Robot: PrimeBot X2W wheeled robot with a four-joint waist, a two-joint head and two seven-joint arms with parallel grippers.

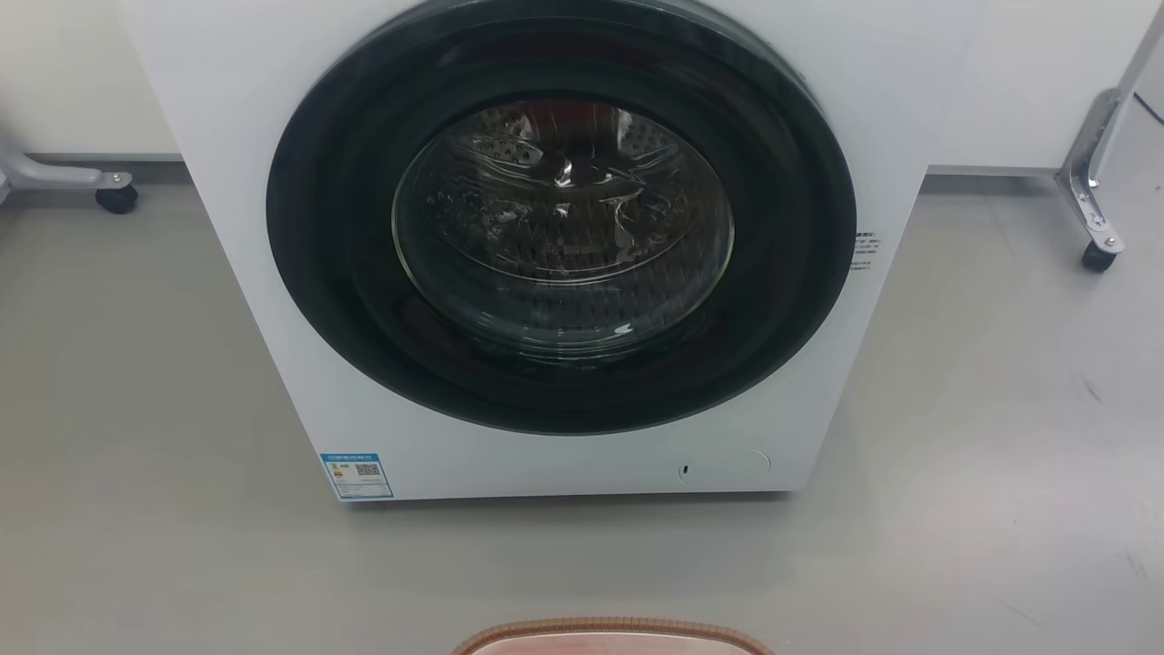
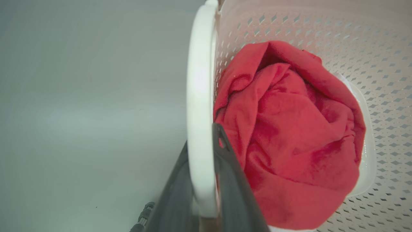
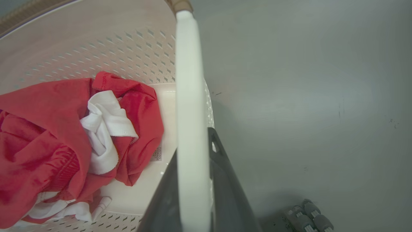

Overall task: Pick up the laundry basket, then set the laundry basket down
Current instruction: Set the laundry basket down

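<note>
Our left gripper (image 2: 202, 140) has its two dark fingers closed tight on either side of the white left handle (image 2: 199, 80) of the laundry basket (image 2: 322, 29). Our right gripper (image 3: 193, 141) clamps the right handle (image 3: 190, 80) the same way. Inside the basket lie a red garment (image 2: 289, 129) and a white cloth (image 3: 103, 135). The basket's brown rim shows nearest us, apart from the washing machine (image 1: 564, 227) standing farther off on the grey floor (image 1: 136, 409). We cannot tell whether the basket rests on the floor.
</note>
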